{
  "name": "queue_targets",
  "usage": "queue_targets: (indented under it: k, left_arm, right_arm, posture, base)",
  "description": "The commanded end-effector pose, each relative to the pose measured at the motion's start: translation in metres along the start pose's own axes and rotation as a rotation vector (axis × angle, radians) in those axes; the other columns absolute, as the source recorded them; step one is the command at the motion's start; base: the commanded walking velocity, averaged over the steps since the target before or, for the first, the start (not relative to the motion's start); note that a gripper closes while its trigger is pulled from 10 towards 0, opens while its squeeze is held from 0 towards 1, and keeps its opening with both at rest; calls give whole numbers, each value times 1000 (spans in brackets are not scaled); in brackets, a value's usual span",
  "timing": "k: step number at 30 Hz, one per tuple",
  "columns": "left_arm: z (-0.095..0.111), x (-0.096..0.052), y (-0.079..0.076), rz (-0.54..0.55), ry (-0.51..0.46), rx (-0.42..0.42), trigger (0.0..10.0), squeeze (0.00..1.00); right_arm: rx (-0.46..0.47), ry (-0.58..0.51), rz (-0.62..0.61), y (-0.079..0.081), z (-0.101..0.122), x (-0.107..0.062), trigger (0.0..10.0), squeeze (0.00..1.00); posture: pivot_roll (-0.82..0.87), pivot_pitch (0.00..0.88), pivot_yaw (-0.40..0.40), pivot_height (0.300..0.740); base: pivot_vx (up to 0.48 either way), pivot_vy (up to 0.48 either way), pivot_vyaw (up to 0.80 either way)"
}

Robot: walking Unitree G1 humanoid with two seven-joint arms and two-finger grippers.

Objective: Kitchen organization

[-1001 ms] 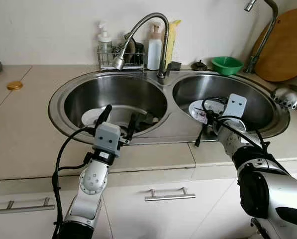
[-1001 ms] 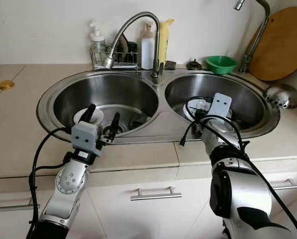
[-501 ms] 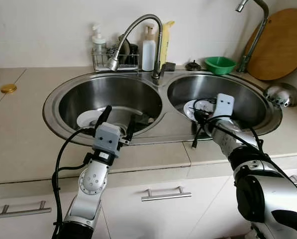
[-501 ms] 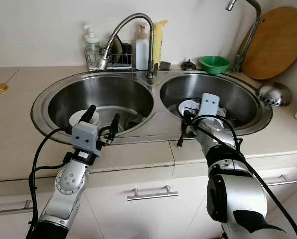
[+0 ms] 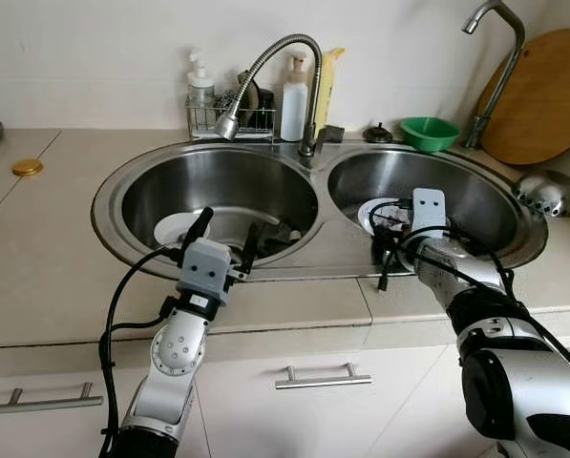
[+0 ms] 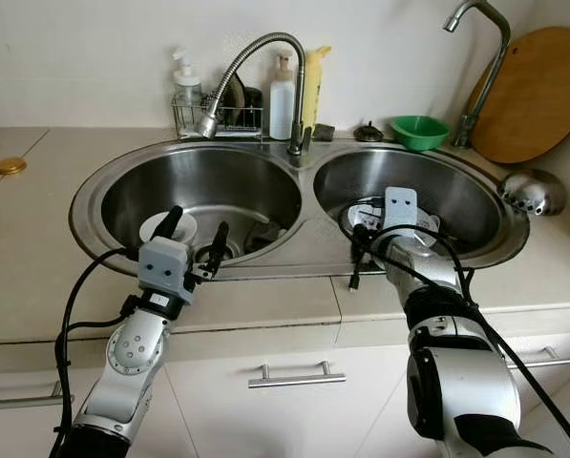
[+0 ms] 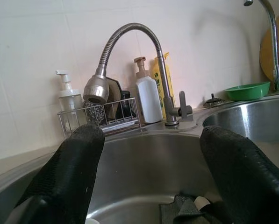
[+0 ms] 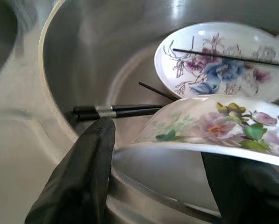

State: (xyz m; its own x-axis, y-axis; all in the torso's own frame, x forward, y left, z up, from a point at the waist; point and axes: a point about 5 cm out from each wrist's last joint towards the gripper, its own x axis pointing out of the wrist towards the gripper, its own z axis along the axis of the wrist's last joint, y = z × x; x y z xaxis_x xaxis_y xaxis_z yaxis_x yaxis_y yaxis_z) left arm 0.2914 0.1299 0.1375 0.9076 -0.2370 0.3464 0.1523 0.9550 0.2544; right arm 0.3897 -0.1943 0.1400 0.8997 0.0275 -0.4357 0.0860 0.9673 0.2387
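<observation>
floral bowl [image 8: 209,126] between open right gripper [image 8: 167,182] fingers

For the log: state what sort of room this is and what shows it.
A home kitchen, at the sink counter. A stainless double sink is set into a beige countertop, with a flexible faucet, soap bottles in a wire rack behind it, and floral dishes in the right basin.

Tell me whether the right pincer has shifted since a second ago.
Yes, slightly. Judged against the faucet base, the right pincer has slid to the robot's left, toward the divider between the basins.
</observation>
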Motion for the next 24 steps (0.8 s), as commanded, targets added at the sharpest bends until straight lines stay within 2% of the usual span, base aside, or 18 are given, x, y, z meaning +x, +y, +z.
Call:
queue_targets:
  k: [1,5,7,9,11,12,16,17,18,20,21,22,23,24]
  left_arm:
    - [0,2,-2,-9,3,10,10000,0]
    - [0,2,-1,-10,5,11,10000,0]
    - [0,1,-1,-10,5,13,10000,0]
    - [0,2,0,-10,3,14,10000,0]
    - [0,2,0,-10,3,14,10000,0]
    - [0,2,-1,-10,3,13,10000,0]
    - [0,1,-1,-9,3,13,10000,0]
    - [0,1,-1,-8,4,14,10000,0]
    - [0,1,-1,-8,4,14,10000,0]
    - [0,1,-1,-7,2,14,10000,0]
    - [0,1,-1,-7,2,14,10000,0]
    - [0,1,-1,-8,1,13,10000,0]
    - [0,1,-1,-9,1,13,10000,0]
    - [0,1,-1,-9,1,13,10000,0]
  right_arm:
    - [162,208,-56,-13,-52,0,10000,0]
    - [405,83,17,-6,-26,1,10000,0]
    - [471,49,45,-3,-14,1,10000,0]
    - [616,-14,62,-1,5,0,10000,0]
    - [684,-42,40,-4,12,-1,10000,0]
    - [752,-67,-7,-9,19,-2,10000,0]
    - [811,-76,-189,-22,27,-5,10000,0]
    - [822,-95,-273,-26,32,-7,10000,0]
    - [822,-95,-273,-26,32,-7,10000,0]
    - [901,-138,-262,-24,44,-9,10000,0]
    - [901,-138,-262,-24,44,-9,10000,0]
    - [953,-183,-199,-18,55,-10,10000,0]
    - [993,-271,-78,-11,70,-12,10000,0]
    - [993,-271,-78,-11,70,-12,10000,0]
  posture:
    - [-10,0,-34,740]
    - [-4,0,-31,740]
    - [-4,0,-31,740]
    - [-4,0,-33,740]
    - [-4,0,-32,740]
    - [-3,0,-32,740]
    - [-2,0,-31,740]
    - [-1,0,-30,740]
    - [-1,0,-30,740]
    - [-3,0,-31,740]
    - [-3,0,-31,740]
    - [-4,0,-31,740]
    - [-4,0,-31,740]
    - [-4,0,-31,740]
  base:
    - [0,0,0]
    - [0,0,0]
    - [0,0,0]
    - [0,0,0]
    - [0,0,0]
    - [0,0,0]
    - [0,0,0]
    - [0,0,0]
    - [0,0,0]
    - [0,0,0]
    - [0,0,0]
    - [0,0,0]
    - [0,0,0]
    - [0,0,0]
